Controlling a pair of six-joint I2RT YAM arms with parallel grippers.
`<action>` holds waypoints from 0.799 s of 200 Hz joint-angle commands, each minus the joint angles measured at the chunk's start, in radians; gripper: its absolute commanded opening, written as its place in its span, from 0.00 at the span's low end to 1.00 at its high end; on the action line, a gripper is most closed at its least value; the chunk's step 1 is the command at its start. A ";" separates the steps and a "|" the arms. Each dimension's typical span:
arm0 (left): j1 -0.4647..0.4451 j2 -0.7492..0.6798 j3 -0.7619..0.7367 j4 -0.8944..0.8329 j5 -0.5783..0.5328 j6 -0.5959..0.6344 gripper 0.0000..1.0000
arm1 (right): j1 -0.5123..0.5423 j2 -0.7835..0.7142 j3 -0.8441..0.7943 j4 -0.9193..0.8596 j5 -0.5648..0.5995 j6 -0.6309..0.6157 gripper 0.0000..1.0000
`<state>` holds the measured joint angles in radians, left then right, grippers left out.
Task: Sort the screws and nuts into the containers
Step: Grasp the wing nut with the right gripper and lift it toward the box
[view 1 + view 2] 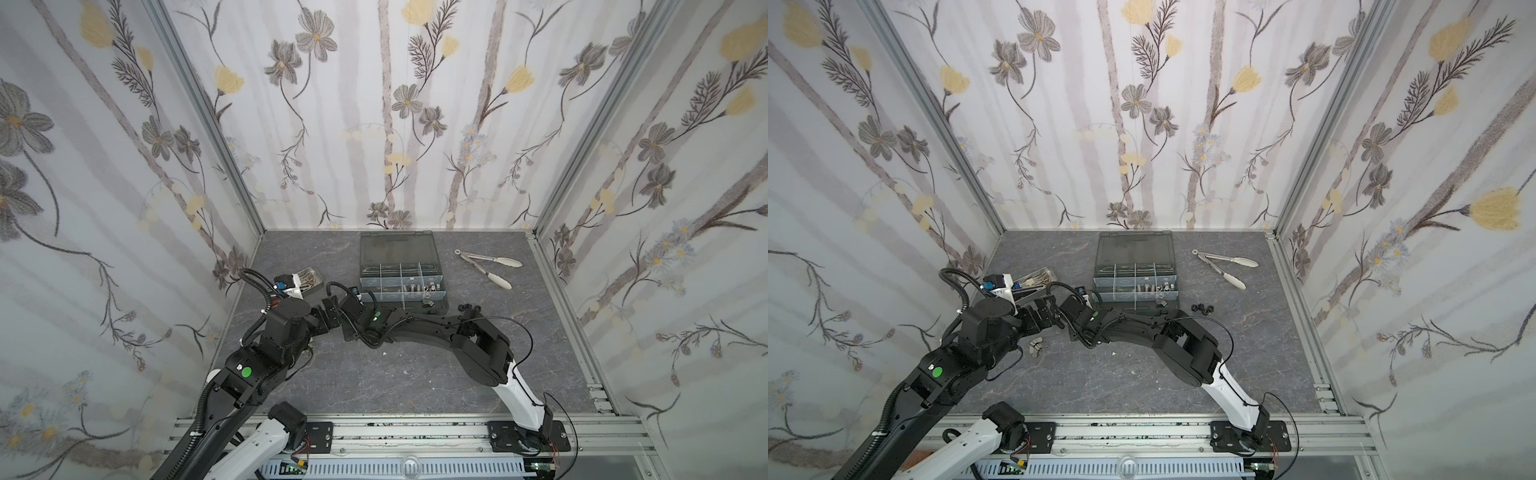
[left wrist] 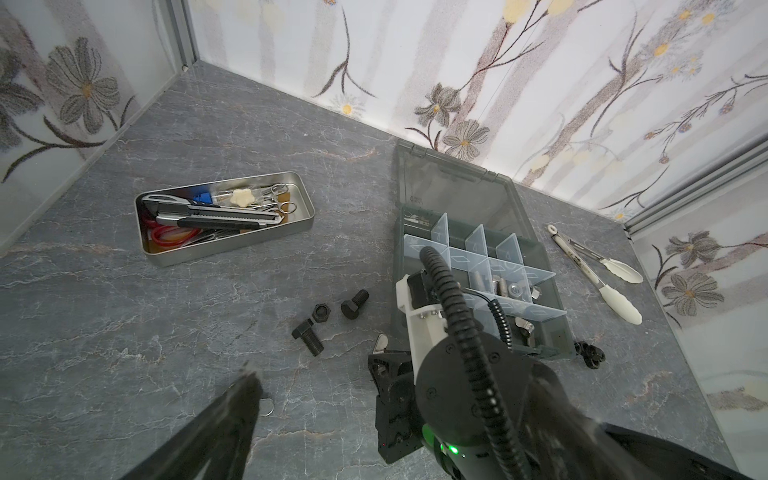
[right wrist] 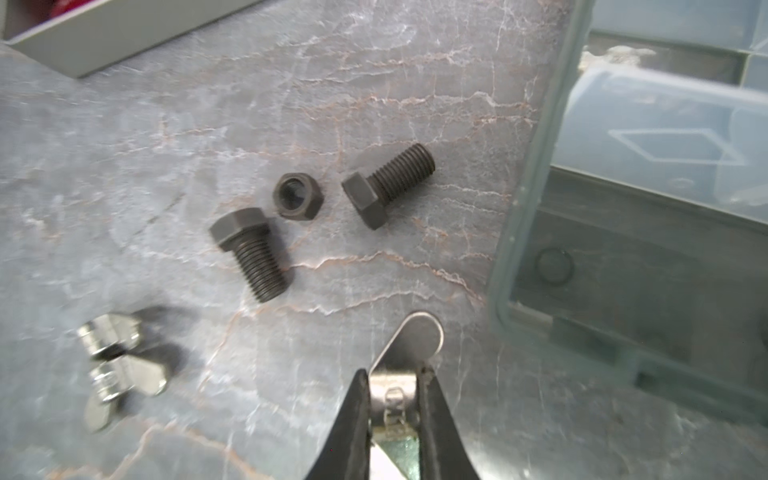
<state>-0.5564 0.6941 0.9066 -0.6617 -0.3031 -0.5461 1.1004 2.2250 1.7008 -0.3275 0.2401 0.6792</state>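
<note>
Right wrist view shows the right jaws pinched shut on a silver wing nut [image 3: 409, 353], one wing sticking out past the tips. It is just beside the organizer box [image 3: 536, 208] and near two black hex bolts [image 3: 249, 257] and a black hex nut [image 3: 298, 196] on the bench [image 3: 374, 83]. The left jaws stand wide open, holding nothing. We judge the grip thin and slippery, so we lift straight, clear the box wall, and release low in the near-row compartment [image 2: 550, 334], where what looks like another wing nut [image 2: 524, 326] lies.
</note>
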 commanded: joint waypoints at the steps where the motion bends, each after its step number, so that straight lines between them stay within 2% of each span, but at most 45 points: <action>1: 0.002 0.008 -0.013 0.007 -0.019 0.000 1.00 | 0.001 -0.062 -0.029 0.033 -0.005 -0.012 0.12; 68: 0.016 0.062 -0.057 0.026 0.010 -0.042 1.00 | -0.028 -0.277 -0.194 0.052 0.006 -0.033 0.12; 124: 0.038 0.114 -0.117 0.076 0.036 -0.092 1.00 | -0.150 -0.476 -0.475 0.174 -0.061 -0.013 0.12; 160: 0.044 0.140 -0.124 0.093 0.041 -0.116 1.00 | -0.212 -0.551 -0.556 0.192 -0.076 -0.027 0.13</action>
<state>-0.5171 0.8185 0.7853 -0.5991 -0.2604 -0.6289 0.9142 1.7130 1.1782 -0.1978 0.1856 0.6533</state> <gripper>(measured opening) 0.998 0.167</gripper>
